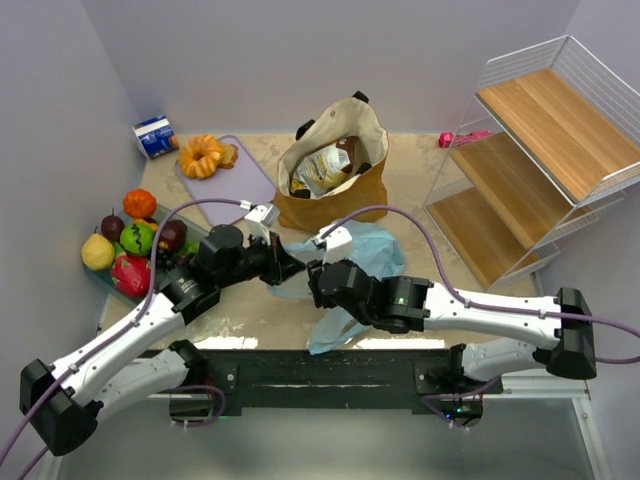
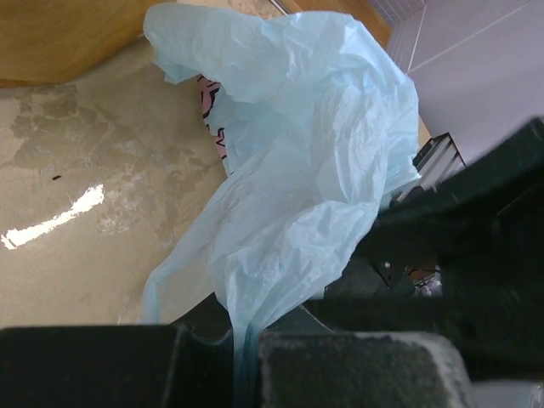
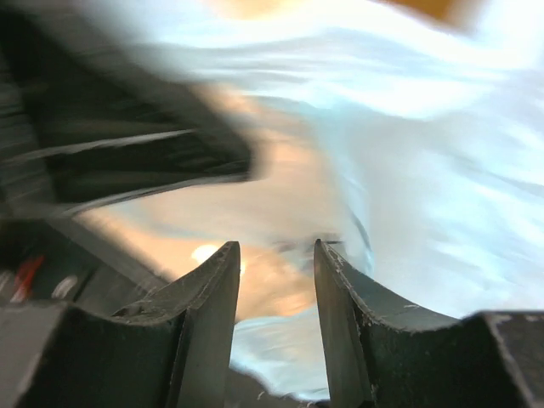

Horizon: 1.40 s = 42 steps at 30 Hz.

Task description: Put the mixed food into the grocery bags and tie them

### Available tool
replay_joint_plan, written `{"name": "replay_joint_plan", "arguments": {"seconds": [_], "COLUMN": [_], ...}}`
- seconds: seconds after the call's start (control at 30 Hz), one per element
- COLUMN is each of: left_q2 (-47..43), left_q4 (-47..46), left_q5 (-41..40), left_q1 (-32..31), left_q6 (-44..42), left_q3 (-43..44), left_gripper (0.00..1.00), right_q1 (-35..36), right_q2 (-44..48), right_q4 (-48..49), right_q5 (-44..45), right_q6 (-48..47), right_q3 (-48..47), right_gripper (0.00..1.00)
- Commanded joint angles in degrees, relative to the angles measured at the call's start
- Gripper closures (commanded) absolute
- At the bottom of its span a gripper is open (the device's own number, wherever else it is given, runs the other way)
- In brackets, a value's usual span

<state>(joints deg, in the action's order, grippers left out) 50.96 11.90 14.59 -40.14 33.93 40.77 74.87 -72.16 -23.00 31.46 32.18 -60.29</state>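
The light-blue plastic bag point(image 1: 358, 262) lies crumpled mid-table between both arms; it fills the left wrist view point(image 2: 297, 170) and shows blurred in the right wrist view point(image 3: 425, 153). My left gripper point(image 1: 290, 268) is shut on a twisted strand of that bag point(image 2: 242, 340). My right gripper point(image 1: 316, 282) is open, its fingers point(image 3: 212, 289) over the bag's film, nothing held. The tan tote point(image 1: 335, 170) stands upright behind, with snack packets point(image 1: 325, 170) inside. Fruits lie at the left: orange point(image 1: 139, 203), green apple point(image 1: 137, 238), yellow pear point(image 1: 97, 252), dark plum point(image 1: 171, 234).
A teal tub point(image 1: 125, 285) holds the fruits at the left edge. A purple board point(image 1: 240, 180) with a doughnut-shaped pastry point(image 1: 202, 156) and a blue-white carton point(image 1: 156, 136) sit at the back left. A wire-and-wood shelf rack point(image 1: 540, 150) stands at the right.
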Motion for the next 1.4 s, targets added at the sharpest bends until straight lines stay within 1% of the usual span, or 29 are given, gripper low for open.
{"name": "replay_joint_plan", "arguments": {"seconds": [0.0,0.03,0.1,0.13,0.17,0.2,0.23,0.3,0.33,0.37,0.4,0.43,0.47,0.5,0.53,0.57,0.6,0.67,0.73,0.87,0.9,0.93,1.0,1.03,1.1,1.13,1.2,1.23,1.37], "left_q2": [-2.4,-2.9,-3.7,-3.8,-4.2,-4.4,-4.6,-5.7,-6.0,-6.6,-6.7,-6.8,-6.9,-7.1,-7.3,-7.8,-8.0,-8.3,-8.3,-5.9,-5.2,-4.6,-2.6,-1.2,0.5,2.2,4.0,5.5,8.4], "left_q4": [0.6,0.1,-0.2,0.6,1.3,2.2,4.2,5.7,6.6,7.3,9.4,11.0,12.4,15.0,16.1,17.1,18.1,21.4,22.8,21.9,21.7,21.4,20.3,19.8,19.0,18.8,18.7,18.9,21.2], "left_q5": [0.8,0.9,1.2,1.1,0.4,-0.3,-0.7,-1.6,-1.6,-1.7,-1.9,-2.5,-3.9,-4.7,-5.4,-6.7,-7.5,-9.8,-9.8,-3.4,-2.5,-1.7,0.1,0.6,1.9,2.8,3.8,4.6,6.6], "left_q1": [0.3,0.2,0.3,0.3,0.3,0.3,0.2,0.3,0.3,0.3,0.3,0.4,0.3,0.4,0.5,0.5,0.4,0.5,0.5,0.5,0.6,0.5,0.5,0.6,0.7,1.1,2.0,3.0,5.5], "left_q6": [1.7,2.3,2.7,2.6,2.5,2.0,1.3,0.9,0.4,0.2,-0.2,-1.4,-2.0,-2.6,-3.9,-4.3,-4.8,-6.1,-6.5,-6.6,-6.9,-6.9,-8.0,-8.4,-9.3,-9.8,-11.3,-12.0,-15.6], "left_q3": [2.6,2.6,2.9,3.7,4.3,4.9,6.1,7.1,7.9,8.5,9.2,11.1,12.0,12.9,14.5,15.3,16.0,18.2,19.2,19.1,18.6,18.3,17.3,17.1,16.9,16.9,17.6,18.1,21.8], "left_gripper": [1.00,1.00,1.00,1.00,1.00,1.00,1.00,1.00,1.00,1.00,1.00,1.00,1.00,1.00,1.00,1.00,1.00,1.00,1.00,1.00,1.00,1.00,1.00,1.00,1.00,1.00,1.00,1.00,1.00], "right_q1": [-0.1,0.0,-0.1,-0.3,-1.1,-1.8,-2.6,-4.5,-5.5,-8.2,-9.4,-10.2,-12.8,-14.6,-16.6,-20.7,-22.6,-26.3,-27.0,-27.2,-27.2,-27.1,-27.2,-27.2,-27.2,-27.2,-27.2,-27.1,-27.1], "right_q2": [-1.0,-2.9,-5.3,-8.3,-9.9,-11.3,-13.8,-14.4,-14.2,-12.7,-11.2,-9.2,-3.7,-1.2,1.8,4.2,8.0,10.2,11.3,10.9,10.8,11.2,12.2,13.5,15.4,17.0,18.2,19.2,19.7], "right_q4": [-3.5,-4.2,-7.8,-11.0,-21.6,-28.3,-38.5,-42.2,-41.9,-41.0,-40.0,-32.5,-27.1,-22.0,-14.4,-11.6,-10.0,-10.6,-13.4,-14.3,-14.3,-14.0,-13.6,-12.8,-12.0,-11.5,-11.4,-11.1,-10.3], "right_q5": [24.1,28.0,32.5,37.5,39.2,40.2,41.0,42.3,42.0,40.5,39.6,38.9,33.6,30.2,26.1,22.4,16.4,13.8,12.1,3.4,1.9,-2.5,-7.6,-13.2,-18.1,-24.1,-30.1,-35.5,-45.8], "right_q6": [13.2,16.2,19.8,26.2,31.0,36.8,46.2,49.0,47.4,45.7,44.2,35.1,28.5,17.3,13.5,10.3,8.3,6.1,6.0,1.5,-1.0,-2.6,-6.4,-7.8,-10.0,-11.0,-13.5,-14.1,-16.4], "right_q3": [2.6,3.1,3.9,3.5,2.5,0.2,-0.5,1.0,1.9,2.9,4.5,5.6,7.2,10.3,11.8,13.2,15.3,15.8,14.9,10.7,9.7,8.8,6.4,5.7,4.0,3.0,1.6,0.5,-3.0], "right_gripper": [0.55,0.55,0.50,0.47,0.45,0.41,0.34,0.24,0.19,0.18,0.16,0.16,0.14,0.14,0.13,0.11,0.09,0.05,0.02,0.01,0.01,0.01,0.01,0.01,0.01,0.01,0.01,0.01,0.01]}}
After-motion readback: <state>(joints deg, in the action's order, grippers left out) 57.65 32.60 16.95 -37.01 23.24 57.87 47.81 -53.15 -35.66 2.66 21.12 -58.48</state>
